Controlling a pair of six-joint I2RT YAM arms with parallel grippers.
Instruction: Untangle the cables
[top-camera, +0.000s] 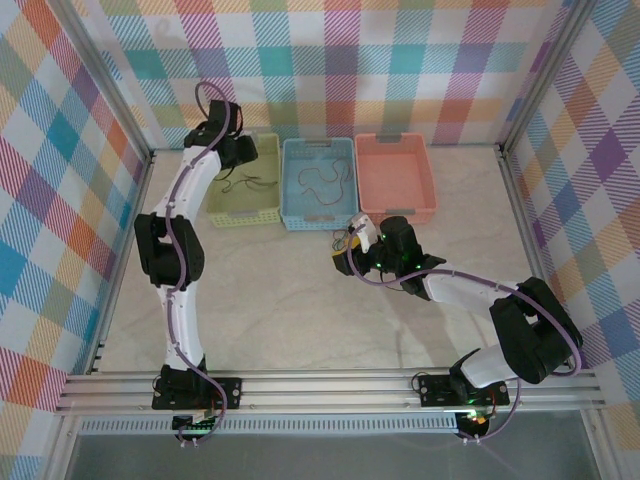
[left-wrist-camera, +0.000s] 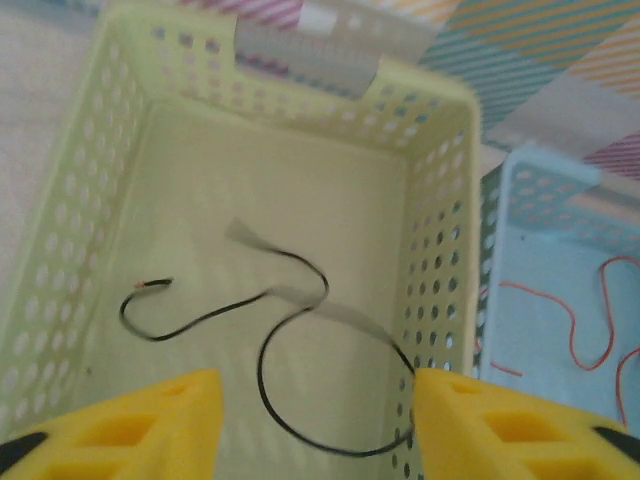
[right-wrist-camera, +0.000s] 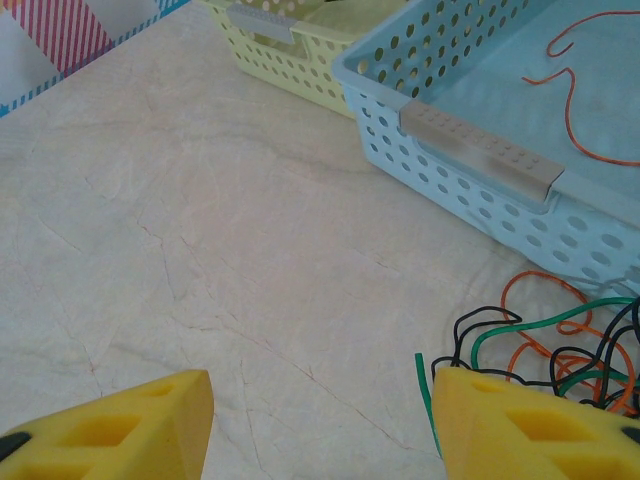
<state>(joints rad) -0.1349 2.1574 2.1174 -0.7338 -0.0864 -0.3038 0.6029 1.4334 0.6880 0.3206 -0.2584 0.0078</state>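
**Checked booth, three baskets, loose cables**

Checked walls (top-camera: 60, 200) in many colours close in a pale marbled table (top-camera: 280, 320). At its far side a blue basket (top-camera: 290, 185) stands in the middle of a row. A yellow basket (top-camera: 215, 190) is touching or nearly touching its left side, and a pink basket (top-camera: 432, 185) sits just to its right.

The left gripper (left-wrist-camera: 315, 430) hangs over the yellow basket, left of the blue one. Its yellow fingers (left-wrist-camera: 130, 430) are spread apart and nothing is between them. Below it, one black cable (left-wrist-camera: 260, 375) lies loose on the yellow basket's floor, curled in an open S with a loop at one end. It is released, not gripped.

Inside the blue basket a thin orange cable (right-wrist-camera: 572, 100) wanders over the floor, on its own.

The right gripper (right-wrist-camera: 320, 430) sits low over the table just in front of the blue basket, towards that basket's near right corner. Its fingers (right-wrist-camera: 500, 420) also stand apart, with bare table between them. A tangle (right-wrist-camera: 560, 345) of black, green and orange cables lies on the table just in front of the blue basket's near wall. It is right beside one of the right gripper's fingers and partly hidden behind it. I cannot tell whether that finger touches the tangle.
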